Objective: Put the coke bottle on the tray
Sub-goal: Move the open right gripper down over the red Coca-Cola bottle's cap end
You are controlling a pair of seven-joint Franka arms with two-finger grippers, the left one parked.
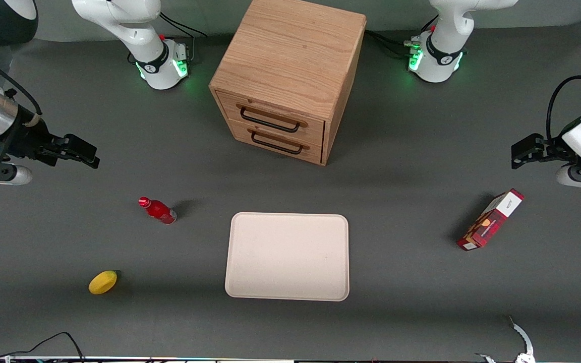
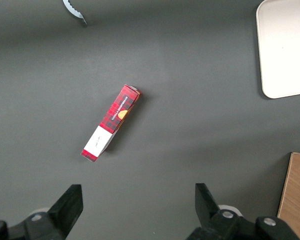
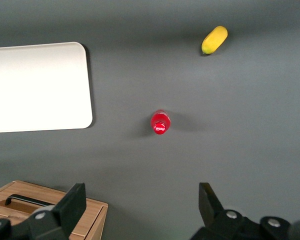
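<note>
The coke bottle [image 1: 158, 209] is small and bright red with a red cap and stands on the grey table, beside the tray toward the working arm's end. It also shows from above in the right wrist view [image 3: 160, 123]. The tray [image 1: 287, 256] is large, flat and cream, and nothing lies on it; its corner shows in the right wrist view [image 3: 37, 86]. My right gripper [image 1: 81, 153] hangs high above the table at the working arm's end, farther from the front camera than the bottle. Its fingers [image 3: 76, 200] are wide apart with nothing between them.
A wooden two-drawer cabinet [image 1: 287, 78] stands farther from the front camera than the tray. A yellow lemon-like fruit [image 1: 103, 282] lies nearer the front camera than the bottle. A red-and-white carton [image 1: 490, 220] lies toward the parked arm's end.
</note>
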